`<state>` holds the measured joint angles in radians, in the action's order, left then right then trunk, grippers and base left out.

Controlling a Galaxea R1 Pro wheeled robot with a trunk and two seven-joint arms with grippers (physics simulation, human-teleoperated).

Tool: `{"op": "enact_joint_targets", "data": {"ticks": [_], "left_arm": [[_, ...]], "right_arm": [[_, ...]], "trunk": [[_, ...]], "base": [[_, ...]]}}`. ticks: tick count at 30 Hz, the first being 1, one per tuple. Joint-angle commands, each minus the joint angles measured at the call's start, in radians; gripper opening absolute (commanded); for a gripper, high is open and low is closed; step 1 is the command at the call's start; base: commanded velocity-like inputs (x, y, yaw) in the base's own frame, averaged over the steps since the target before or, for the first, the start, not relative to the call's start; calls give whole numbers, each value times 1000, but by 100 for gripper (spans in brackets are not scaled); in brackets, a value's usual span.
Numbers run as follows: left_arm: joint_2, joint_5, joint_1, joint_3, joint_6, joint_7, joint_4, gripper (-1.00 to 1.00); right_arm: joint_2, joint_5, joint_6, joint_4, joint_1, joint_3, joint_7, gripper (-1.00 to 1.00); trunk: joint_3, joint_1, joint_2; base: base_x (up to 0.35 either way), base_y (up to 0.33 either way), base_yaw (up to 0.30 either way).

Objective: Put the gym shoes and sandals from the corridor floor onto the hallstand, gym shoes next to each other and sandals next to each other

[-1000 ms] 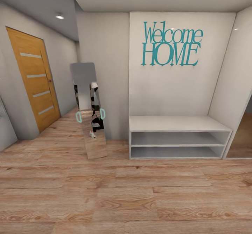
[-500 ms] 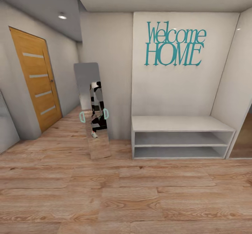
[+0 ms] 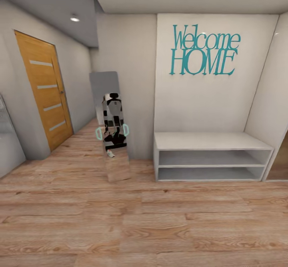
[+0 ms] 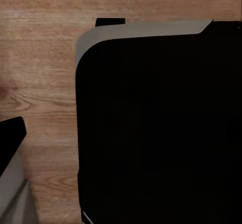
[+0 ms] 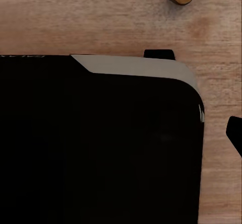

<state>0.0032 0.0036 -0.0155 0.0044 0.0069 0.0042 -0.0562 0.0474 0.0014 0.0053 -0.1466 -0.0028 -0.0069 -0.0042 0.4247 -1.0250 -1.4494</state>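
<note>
The robot faced a low white bench on the wood floor; its shelves looked bare. No shoes were visible on the bench, so nothing seemed placed. Gripper states could not be told.

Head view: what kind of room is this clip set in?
Most likely a home entrance hallway: a teal "Welcome HOME" wall sign above a low white bench with open shelves, a leaning floor mirror, and a wooden door.
</note>
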Motion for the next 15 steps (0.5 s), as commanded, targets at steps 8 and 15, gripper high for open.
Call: {"op": "enact_joint_targets", "data": {"ticks": [8,15], "left_arm": [[0,0,0,0,1,0,-1,100],[-4,1,0,1,1,-1,-1,100]], "right_arm": [[0,0,0,-1,0,-1,0,100],[0,0,0,-1,0,-1,0,100]], "trunk": [[1,0,-1],[1,0,-1]], "base": [[0,54,-203],[0,2,-261]]}}
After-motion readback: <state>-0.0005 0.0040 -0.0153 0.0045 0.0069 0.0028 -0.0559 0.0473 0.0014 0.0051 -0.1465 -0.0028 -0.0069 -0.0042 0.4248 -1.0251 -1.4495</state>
